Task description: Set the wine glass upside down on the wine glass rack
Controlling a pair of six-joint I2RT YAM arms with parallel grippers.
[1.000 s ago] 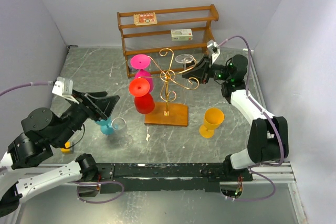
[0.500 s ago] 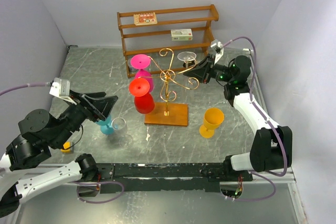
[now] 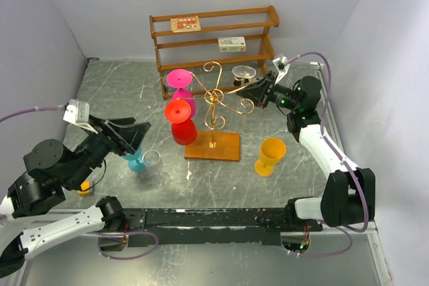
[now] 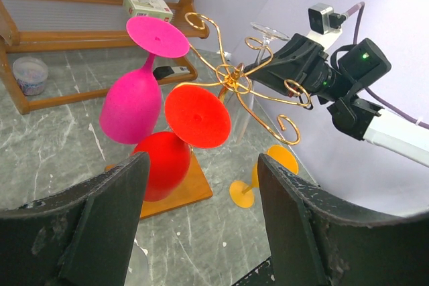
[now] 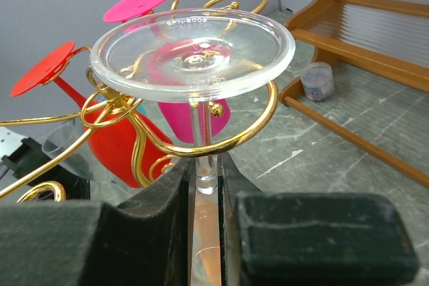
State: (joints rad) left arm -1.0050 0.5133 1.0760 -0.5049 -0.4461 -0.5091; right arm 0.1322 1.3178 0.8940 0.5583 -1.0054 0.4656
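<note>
Top external: right tool, clenched on the upturned wine glass stem, has drawn rightward at the wine glass rack; left tool stays released.

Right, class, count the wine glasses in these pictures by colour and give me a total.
Pink glass: 1
Red glass: 1
Held clear glass, standing clear glass: 2
Yellow glass: 1
Blue glass: 1
Total: 6
Half-hidden yellow thing: not counted.

Clear glossy wine glass; shiny gold-wire wine glass rack, smooth wooden base.
</note>
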